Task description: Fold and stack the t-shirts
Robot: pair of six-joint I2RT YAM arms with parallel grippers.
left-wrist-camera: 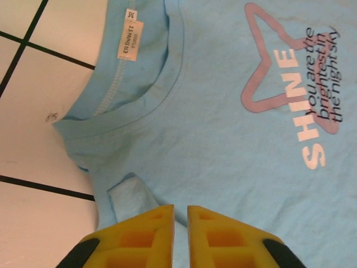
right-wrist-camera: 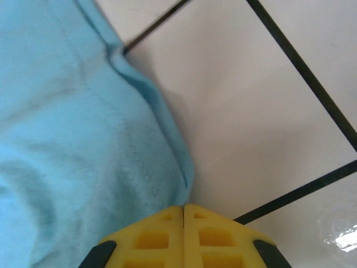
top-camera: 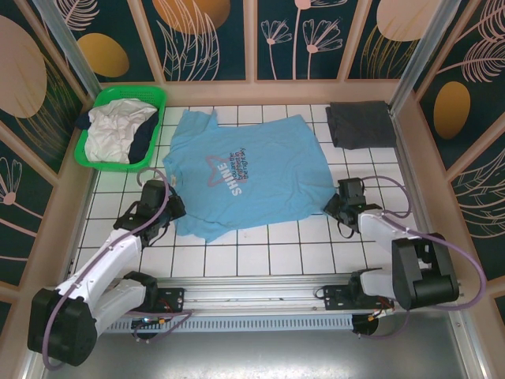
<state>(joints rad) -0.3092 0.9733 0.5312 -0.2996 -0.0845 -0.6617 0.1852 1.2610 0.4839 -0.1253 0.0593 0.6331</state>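
Observation:
A light blue t-shirt (top-camera: 268, 178) with a "SHINE" star print lies spread flat on the white tiled table, collar toward the left. My left gripper (top-camera: 172, 207) (left-wrist-camera: 180, 207) sits at the shirt's (left-wrist-camera: 223, 167) near-left shoulder, below the collar. Its yellow fingers are closed to a narrow slit with blue cloth below it. My right gripper (top-camera: 330, 202) (right-wrist-camera: 183, 206) is at the shirt's (right-wrist-camera: 67, 139) right hem edge, fingers pressed together where the hem runs under them. A dark grey t-shirt (top-camera: 360, 124) lies folded at the back right. White (top-camera: 114, 134) and navy (top-camera: 143, 142) tees lie crumpled in the basket.
A green plastic basket (top-camera: 130, 93) stands at the back left corner. Patterned wall panels close the table at the back and both sides. Bare tiles lie along the near edge between the two arms.

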